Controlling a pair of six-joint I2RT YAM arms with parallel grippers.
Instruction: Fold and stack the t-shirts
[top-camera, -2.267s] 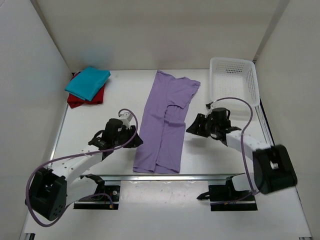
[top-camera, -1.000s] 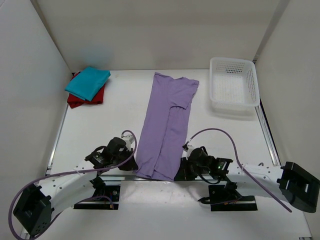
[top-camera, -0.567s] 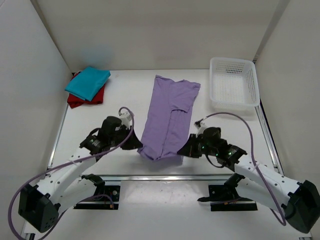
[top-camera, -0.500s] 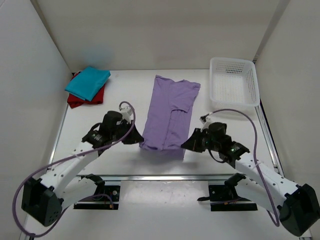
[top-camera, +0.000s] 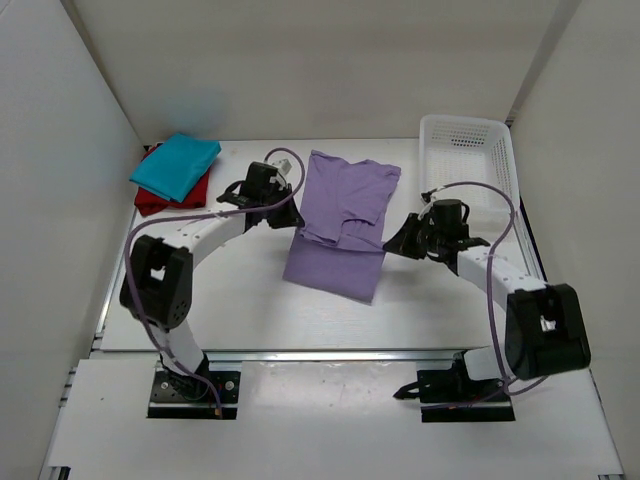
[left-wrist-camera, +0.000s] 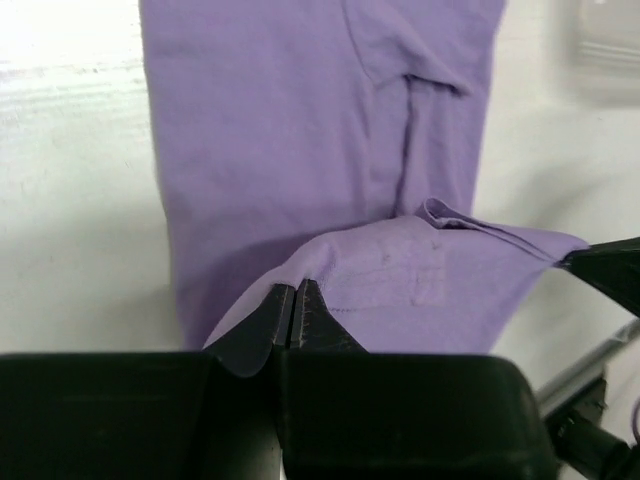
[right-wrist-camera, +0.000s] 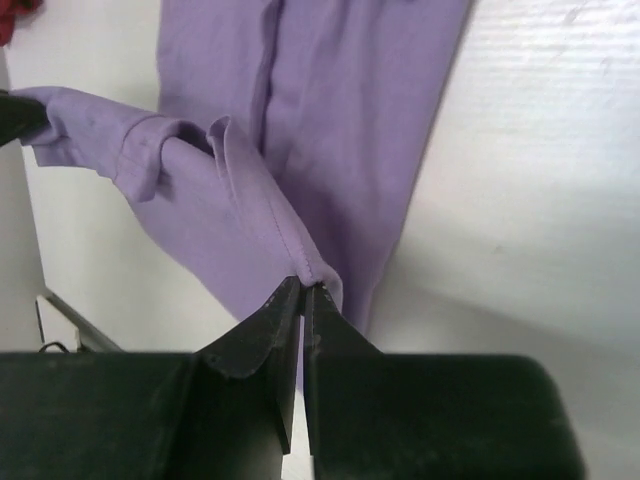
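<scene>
While the folded teal shirt (top-camera: 178, 163) lies on the red shirt (top-camera: 150, 203) in the far left corner, well apart from my work, my left gripper (top-camera: 293, 222) is pinched tight on the left corner of the hem of the lavender shirt (top-camera: 348, 190); my left wrist view shows the fingertips closed with cloth between them. That shirt lies in the middle of the table (top-camera: 230, 290), its long axis running from near to far and its collar end pointing away from my bases. The flat far half lies ahead of both grippers, while the lifted near half sags back toward me below the held edge. On the right, my right gripper (top-camera: 392, 243) is clamped just as tightly on the other hem corner, so the raised hem spans crosswise between my two grippers, slightly skewed, with the left one a little nearer the collar. I judge that the fold calls for carrying this hem straight along that axis toward the collar. The basket (top-camera: 470, 160) stands off to the far right, apart from the shirt.
</scene>
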